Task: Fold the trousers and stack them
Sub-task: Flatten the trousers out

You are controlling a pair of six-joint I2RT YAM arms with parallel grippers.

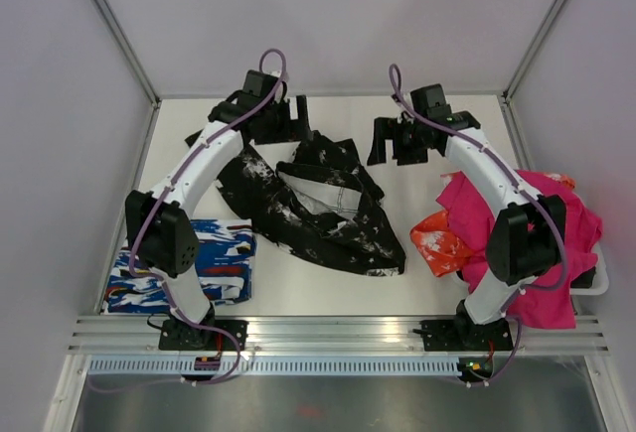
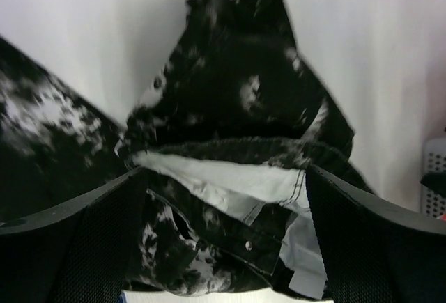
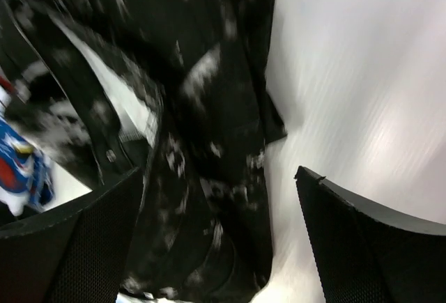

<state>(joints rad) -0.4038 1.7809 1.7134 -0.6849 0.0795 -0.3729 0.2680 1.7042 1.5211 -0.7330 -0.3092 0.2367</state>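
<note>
The trousers (image 1: pixel 308 204), black with white splatter print, lie in a crumpled heap in the middle of the table, with the white inner lining of the waistband showing. My left gripper (image 1: pixel 288 119) is open over their far edge. In the left wrist view (image 2: pixel 223 171) the waistband and lining of the trousers (image 2: pixel 237 87) lie between and below the wide-spread fingers (image 2: pixel 70 247). My right gripper (image 1: pixel 390 142) is open and empty just beyond the heap's far right. In the right wrist view (image 3: pixel 219 174) the trousers (image 3: pixel 209 108) lie below its fingers (image 3: pixel 369 247).
A folded blue-white-red garment (image 1: pixel 199 263) lies at the near left, also in the right wrist view (image 3: pixel 21 164). A magenta cloth (image 1: pixel 527 243) with an orange printed cloth (image 1: pixel 442 243) lies at the right over a white basket (image 1: pixel 594 278). Walls enclose the table.
</note>
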